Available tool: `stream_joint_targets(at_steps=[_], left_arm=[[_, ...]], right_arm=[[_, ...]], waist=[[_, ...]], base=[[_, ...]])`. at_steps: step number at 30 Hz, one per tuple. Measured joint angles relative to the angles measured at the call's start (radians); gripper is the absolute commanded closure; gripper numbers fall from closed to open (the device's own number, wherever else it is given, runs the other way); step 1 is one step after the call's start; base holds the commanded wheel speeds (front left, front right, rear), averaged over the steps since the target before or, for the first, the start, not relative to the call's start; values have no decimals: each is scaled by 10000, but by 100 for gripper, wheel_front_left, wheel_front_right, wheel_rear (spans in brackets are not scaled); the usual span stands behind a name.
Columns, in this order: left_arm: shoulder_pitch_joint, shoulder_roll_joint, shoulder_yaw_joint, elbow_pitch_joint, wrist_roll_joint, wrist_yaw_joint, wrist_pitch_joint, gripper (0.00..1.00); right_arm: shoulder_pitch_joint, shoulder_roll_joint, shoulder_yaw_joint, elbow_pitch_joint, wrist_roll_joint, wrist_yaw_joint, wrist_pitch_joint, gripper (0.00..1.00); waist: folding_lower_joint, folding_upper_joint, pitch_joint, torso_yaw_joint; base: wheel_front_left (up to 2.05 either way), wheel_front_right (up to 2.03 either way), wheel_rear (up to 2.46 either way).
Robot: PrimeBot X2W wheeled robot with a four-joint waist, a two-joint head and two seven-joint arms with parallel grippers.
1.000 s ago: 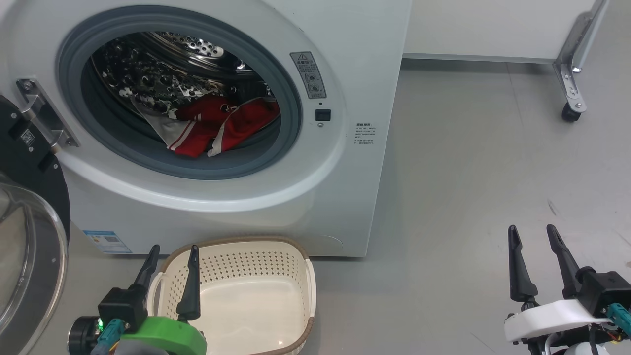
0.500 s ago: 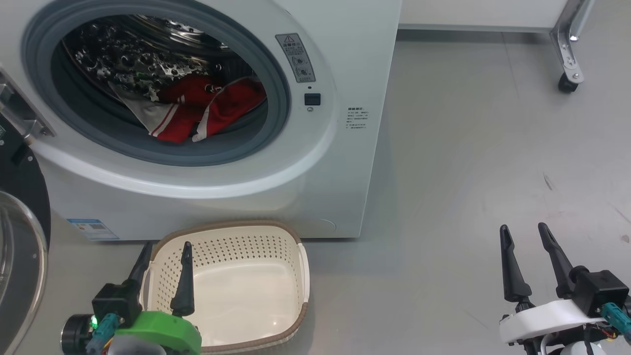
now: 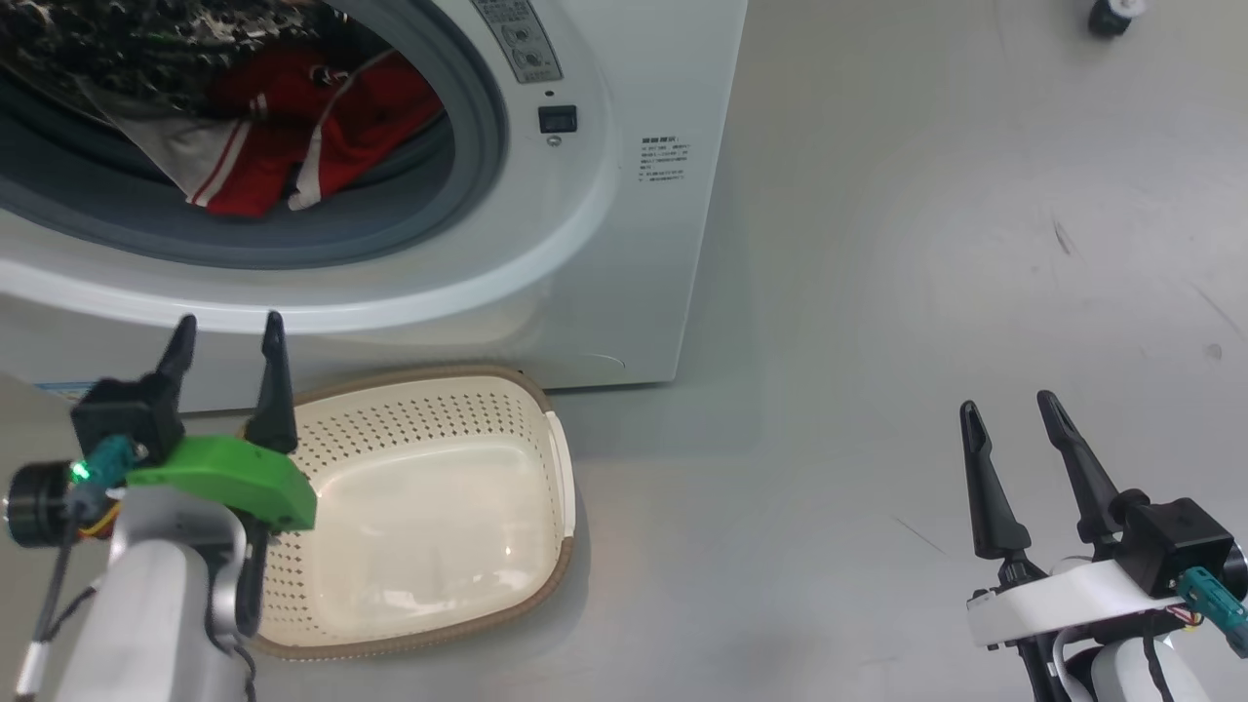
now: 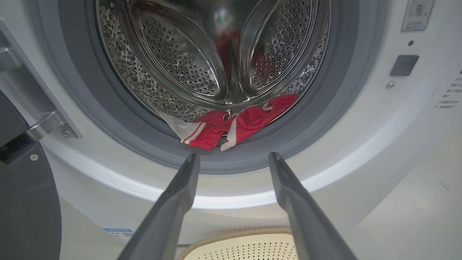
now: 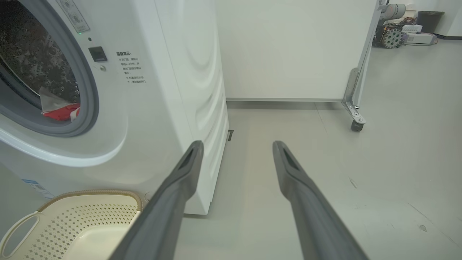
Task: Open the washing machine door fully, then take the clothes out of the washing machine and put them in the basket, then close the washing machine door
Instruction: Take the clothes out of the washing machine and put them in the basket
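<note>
Here's the washing machine (image 3: 624, 244) with its round mouth wide open, and the washing machine door (image 4: 25, 209) is swung out on the hinge side, its dark ring standing clear of the opening. Inside, the clothes (image 3: 292, 127) lie low at the front of the steel drum (image 4: 180, 65), red cloth with white stripes and a pale piece beside it, sagging toward the grey gasket (image 4: 325, 108) at the lower lip. Down on the floor (image 3: 877, 292), just in front of the machine's base and under that lip, sits the basket (image 3: 409, 375), its cream bottom bare; whether its far rim touches the machine I cannot tell. The left hand (image 3: 229, 322) hovers before the machine's lower front, over the basket's left edge, fingers spread apart and holding nothing, pointing up at the opening's lower edge with the clothes framed between them. The right hand (image 3: 1006, 403) hangs well off past the machine's right corner, fingers parted, nothing in them, over a broad run of grey floor. Beyond that corner a white panel (image 5: 288, 47) stands behind the machine's side, with a caster wheel (image 5: 356, 125) at its foot.
</note>
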Motion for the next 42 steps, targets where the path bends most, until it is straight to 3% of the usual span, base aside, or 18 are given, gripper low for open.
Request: stream_joint_targets(at_steps=[20,32,42], left_arm=[[-3835,1632,688,1685,-2,96,2661,0],[-5441,2100,1051,2805,-98,222,3559,0],[-6333,2284,1221,3718,-157,376,3894,0]], right_arm=[[-1261,205,142,-155,144,115,0,0],[-1717,370,125,-54,343,176,-2,0],[-1873,405,-40,-44,345,217,-2,0]], waist=[[1,0,2325,-1763],[1,0,3242,-2686],[1,0,3616,-3023]], base=[[0,0,0],[0,0,0],[0,0,0]])
